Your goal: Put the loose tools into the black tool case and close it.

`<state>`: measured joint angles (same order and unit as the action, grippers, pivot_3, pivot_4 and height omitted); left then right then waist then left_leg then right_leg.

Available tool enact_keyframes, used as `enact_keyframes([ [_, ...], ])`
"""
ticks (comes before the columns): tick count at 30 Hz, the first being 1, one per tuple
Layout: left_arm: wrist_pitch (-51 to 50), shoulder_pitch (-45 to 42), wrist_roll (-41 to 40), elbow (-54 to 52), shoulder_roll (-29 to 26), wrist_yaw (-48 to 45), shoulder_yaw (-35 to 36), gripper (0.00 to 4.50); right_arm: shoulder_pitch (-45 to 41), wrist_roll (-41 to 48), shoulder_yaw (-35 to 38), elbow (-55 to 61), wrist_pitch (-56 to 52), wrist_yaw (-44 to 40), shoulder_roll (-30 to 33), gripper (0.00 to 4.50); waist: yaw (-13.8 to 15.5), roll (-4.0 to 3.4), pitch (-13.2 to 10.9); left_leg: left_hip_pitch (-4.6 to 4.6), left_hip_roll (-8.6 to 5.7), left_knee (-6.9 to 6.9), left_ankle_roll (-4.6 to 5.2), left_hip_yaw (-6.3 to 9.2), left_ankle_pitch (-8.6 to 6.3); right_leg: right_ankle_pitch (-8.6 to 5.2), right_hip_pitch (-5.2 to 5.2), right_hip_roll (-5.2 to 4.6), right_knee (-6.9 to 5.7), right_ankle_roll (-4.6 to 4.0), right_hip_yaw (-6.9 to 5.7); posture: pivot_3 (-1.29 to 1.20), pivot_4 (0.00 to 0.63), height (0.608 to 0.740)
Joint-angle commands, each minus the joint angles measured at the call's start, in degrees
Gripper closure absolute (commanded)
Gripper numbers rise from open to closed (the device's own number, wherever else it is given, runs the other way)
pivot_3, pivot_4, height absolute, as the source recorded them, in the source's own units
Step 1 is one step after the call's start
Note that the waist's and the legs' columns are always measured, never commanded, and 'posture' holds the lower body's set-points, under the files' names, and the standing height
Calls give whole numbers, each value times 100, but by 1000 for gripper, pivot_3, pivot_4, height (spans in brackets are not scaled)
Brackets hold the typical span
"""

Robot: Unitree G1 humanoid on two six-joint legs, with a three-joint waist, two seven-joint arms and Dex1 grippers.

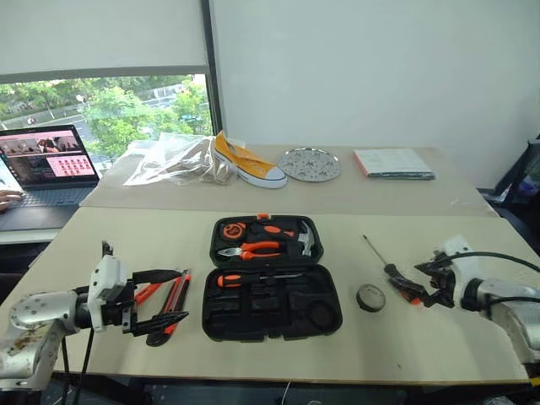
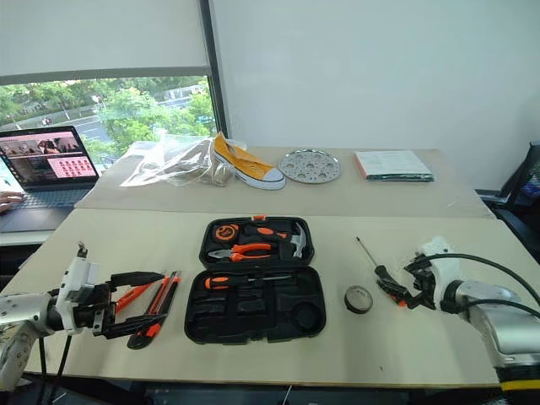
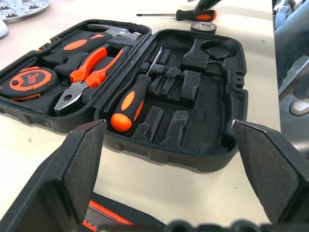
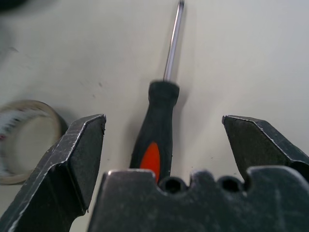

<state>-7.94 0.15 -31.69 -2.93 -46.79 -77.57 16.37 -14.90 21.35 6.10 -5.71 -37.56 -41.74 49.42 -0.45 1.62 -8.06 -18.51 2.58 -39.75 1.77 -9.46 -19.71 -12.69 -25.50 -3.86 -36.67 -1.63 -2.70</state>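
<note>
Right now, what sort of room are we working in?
Probably an office or lab: pale worktables by a window, an open laptop at the side, and a booklet at the back.

The right hand [image 1: 424, 285] hides the loose screwdriver [image 1: 396, 275] handle's end. Beside the tool case [image 1: 272, 291], the left hand [image 1: 165, 299] partly covers the utility knife [image 1: 175, 298]. The laptop [image 1: 46, 169] is cut off at the edge.

On the beige table [image 1: 101, 236] a black case [image 1: 272, 287] holds orange-and-black pliers [image 1: 251, 250] and a screwdriver [image 1: 253, 278], with a black tape roll [image 1: 369, 297] nearby and a yellow shoe [image 1: 246, 160] toward the far edge.
</note>
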Motion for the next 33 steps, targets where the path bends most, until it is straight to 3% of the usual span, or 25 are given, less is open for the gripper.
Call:
enact_keyframes([
  [1, 171, 106, 39, -19, 78, 66, 48, 0, -544, -316, -274, -478, -379, 125, -93, 1035, -29, -1, 0, -8, -1, -1, 3, -4, -4, -3, -7, -3, 1, 5, -1, 0, 150, 740],
  [5, 271, 68, 72, -70, 103, 62, 41, 0, -797, -477, -270, -713, -339, 182, -133, 2256, -36, 9, 6, -63, -2, -18, 4, -13, -5, 1, -62, -5, -5, 9, -30, 0, 150, 740],
  [8, 311, 6, -32, -131, 171, 92, 82, 0, -773, -494, -46, -643, -11, 119, -57, 3420, -33, 8, 5, -65, -3, -25, 3, -14, -4, 1, -63, -10, -10, 10, -36, 0, 150, 740],
  [9, 302, -2, -50, -141, 179, 103, 85, 0, -740, -496, 10, -594, 185, 16, -8, 3564, -28, 6, 4, -65, -3, -25, 2, -14, -4, 1, -63, -10, -10, 10, -35, 0, 150, 740],
  [13, 287, -57, -94, -206, 222, 163, 83, 0, -594, 387, 445, 271, 1298, -1678, 116, 3561, -26, -18, -10, -67, -5, -26, 1, -15, -4, 1, -65, -10, -13, 11, -37, 0, 150, 740],
  [17, 238, -87, -125, -228, 257, 186, 14, 0, -1487, 659, -493, 1218, 1314, -2919, 29, 3561, -139, -33, -18, -61, 5, -26, -11, -17, 1, 6, -69, 10, -21, 4, -25, 0, 150, 740],
  [23, 225, 41, -17, -162, 322, 190, -84, 0, -2770, -989, -2518, 877, 1336, -2967, -554, 3561, -164, -19, -11, -52, 26, -26, -42, -17, 11, 17, -70, 37, -24, -24, -27, 0, 150, 740],
  [33, 90, 283, -80, -557, 287, 394, -43, 0, -3296, -1907, -3429, 82, 1274, -3054, -1223, 3561, -43, -21, -12, -80, 27, -33, -42, -58, 10, 10, -97, 36, -24, -36, -53, 0, 150, 740],
])
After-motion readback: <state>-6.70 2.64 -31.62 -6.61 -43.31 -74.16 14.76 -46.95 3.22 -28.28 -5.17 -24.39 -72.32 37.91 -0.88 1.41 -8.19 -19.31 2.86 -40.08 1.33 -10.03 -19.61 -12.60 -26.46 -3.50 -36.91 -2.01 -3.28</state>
